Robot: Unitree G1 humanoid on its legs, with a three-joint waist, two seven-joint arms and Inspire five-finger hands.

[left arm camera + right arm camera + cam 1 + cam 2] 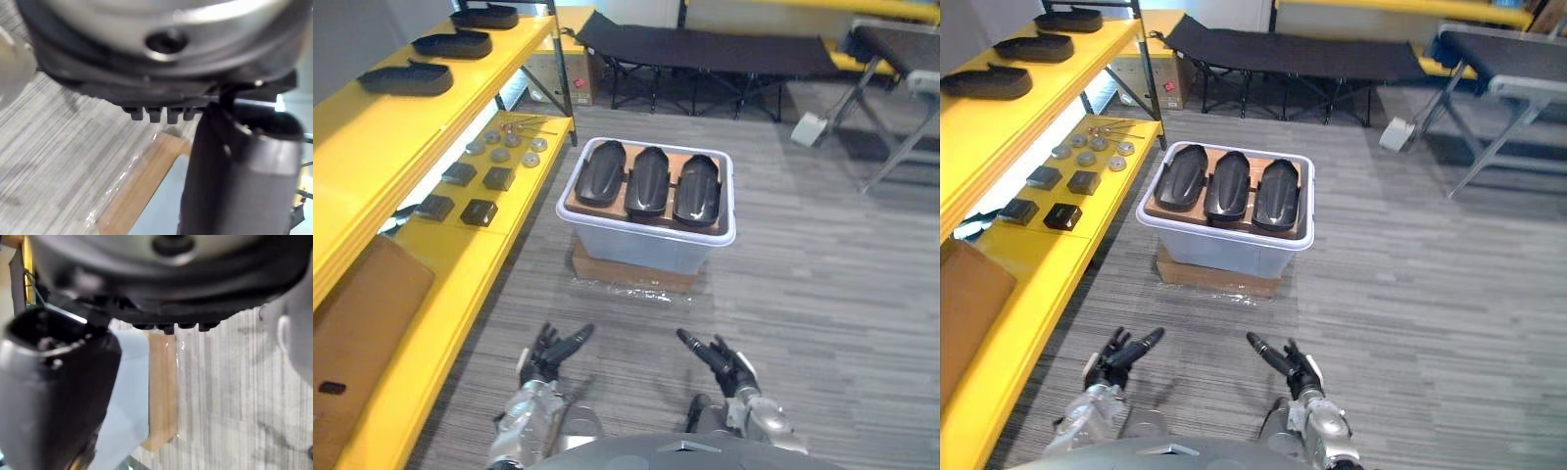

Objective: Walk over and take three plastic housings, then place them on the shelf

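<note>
Three black plastic housings [649, 181] lie side by side on a brown board atop a translucent bin [641, 247] on the floor ahead. Three more black housings [409, 78] rest on the yellow shelf's top level at the left. My left hand [548, 355] and right hand [721, 360] hang low in front of me, short of the bin, fingers straight and holding nothing. In the left wrist view the left hand [234, 161] shows over the floor, short of the bin; in the right wrist view the right hand [58, 396] does likewise.
The bin stands on a flat cardboard piece [631, 274]. The yellow shelf's lower level [460, 284] holds small black blocks [480, 211] and round metal parts [509, 142]. A black cot [705, 49] and table legs [891, 147] stand beyond.
</note>
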